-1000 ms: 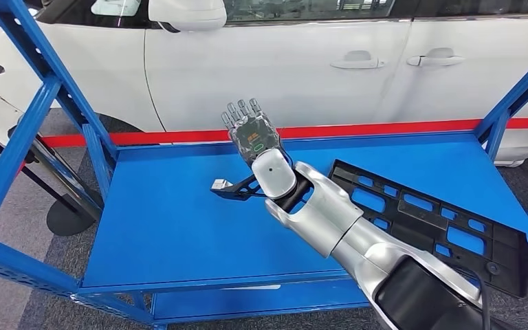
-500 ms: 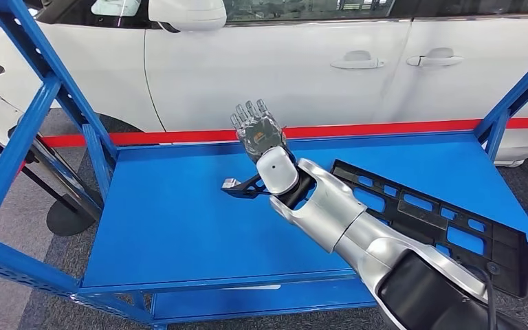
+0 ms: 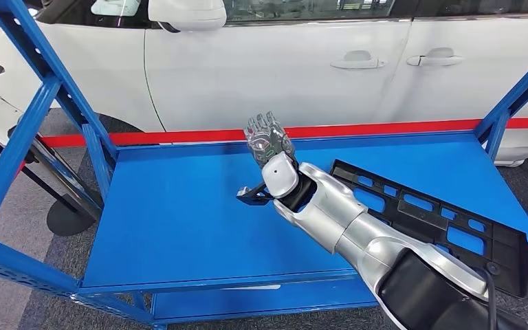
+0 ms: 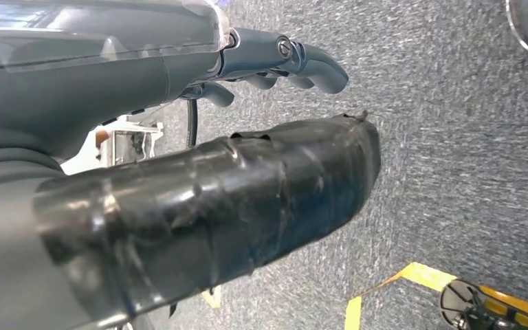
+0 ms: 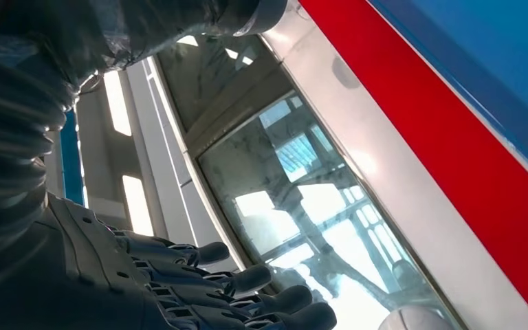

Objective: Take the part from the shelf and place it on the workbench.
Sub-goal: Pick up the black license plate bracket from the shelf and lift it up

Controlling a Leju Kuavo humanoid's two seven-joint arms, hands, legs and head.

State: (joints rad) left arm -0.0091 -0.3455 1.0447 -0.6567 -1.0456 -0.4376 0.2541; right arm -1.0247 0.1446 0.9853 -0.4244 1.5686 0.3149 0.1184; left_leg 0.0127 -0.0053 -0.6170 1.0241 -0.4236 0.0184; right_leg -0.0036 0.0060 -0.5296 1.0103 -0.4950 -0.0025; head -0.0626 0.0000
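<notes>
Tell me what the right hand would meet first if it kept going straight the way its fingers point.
Probably the white car behind the shelf: the right hand, fingers spread and holding nothing, points up and away over the blue shelf's back edge. Depth is unclear.

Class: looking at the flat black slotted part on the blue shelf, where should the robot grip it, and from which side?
Probably the black part's long near edge, approached from the robot's own side: it lies flat, so only edges give purchase. The right hand is raised above the shelf, fingers spread, holding nothing.

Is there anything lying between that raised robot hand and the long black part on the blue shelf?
Nothing visible does. The right robot hand is raised above the blue shelf, and the black part lies beside the forearm, with only bare shelf between.
</notes>
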